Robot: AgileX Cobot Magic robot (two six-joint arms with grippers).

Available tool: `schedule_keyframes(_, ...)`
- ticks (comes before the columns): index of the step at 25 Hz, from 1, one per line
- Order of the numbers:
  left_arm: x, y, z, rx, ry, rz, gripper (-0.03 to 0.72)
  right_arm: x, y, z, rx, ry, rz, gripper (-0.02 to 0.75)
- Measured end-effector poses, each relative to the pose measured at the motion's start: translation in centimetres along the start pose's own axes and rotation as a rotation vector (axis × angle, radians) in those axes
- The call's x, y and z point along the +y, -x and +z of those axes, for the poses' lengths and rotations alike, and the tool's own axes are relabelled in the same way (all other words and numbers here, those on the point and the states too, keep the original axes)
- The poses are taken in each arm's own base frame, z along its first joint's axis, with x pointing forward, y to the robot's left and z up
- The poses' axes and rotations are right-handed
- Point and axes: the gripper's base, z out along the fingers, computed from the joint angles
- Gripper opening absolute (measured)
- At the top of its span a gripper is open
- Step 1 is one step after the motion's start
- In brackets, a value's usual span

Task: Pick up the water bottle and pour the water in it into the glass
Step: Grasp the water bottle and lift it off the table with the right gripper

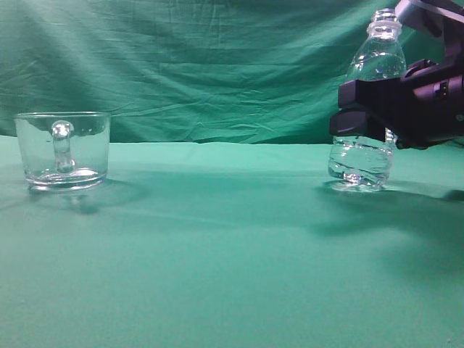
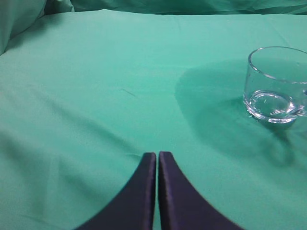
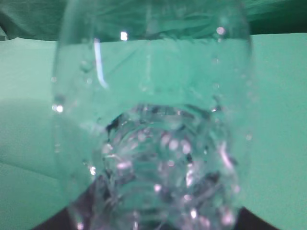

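The water bottle [image 1: 375, 56] stands upright on the green cloth at the right, clear, ribbed and capless. Water shows only as glints in its lower body [image 1: 359, 168]. My right gripper [image 1: 364, 109] is closed around the bottle's middle; in the right wrist view the bottle [image 3: 153, 96] fills the frame, with the dark fingers [image 3: 158, 221] at its sides. The glass [image 1: 63, 151], a short wide mug with its handle facing the camera, stands at the far left and looks empty. My left gripper [image 2: 157, 154] is shut and empty over the cloth, with the glass [image 2: 276, 84] to its upper right.
A green cloth [image 1: 217, 239] covers the table and hangs as a backdrop [image 1: 203, 65] behind it. A stretch of bare cloth lies between glass and bottle. The right arm's dark body [image 1: 435, 87] fills the right edge.
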Motion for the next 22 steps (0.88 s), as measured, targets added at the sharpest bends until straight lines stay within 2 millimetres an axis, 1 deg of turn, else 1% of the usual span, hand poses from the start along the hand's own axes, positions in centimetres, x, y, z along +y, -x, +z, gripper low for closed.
schedule_keyframes(7, 0.0, 0.0, 0.0, 0.0, 0.0, 0.0, 0.0, 0.1, 0.3, -0.1, 0.006, 0.0, -0.005, 0.301)
schedule_keyframes(13, 0.0, 0.0, 0.0, 0.0, 0.0, 0.0, 0.0, 0.6, 1.5, -0.1, -0.012, 0.043, -0.04, 0.301)
schedule_keyframes(17, 0.0, 0.0, 0.0, 0.0, 0.0, 0.0, 0.0, 1.5, 3.7, 0.7, 0.044, 0.132, -0.163, 0.301)
schedule_keyframes(22, 0.0, 0.0, 0.0, 0.0, 0.0, 0.0, 0.0, 2.9, 8.1, 2.0, 0.092, 0.152, -0.26, 0.301)
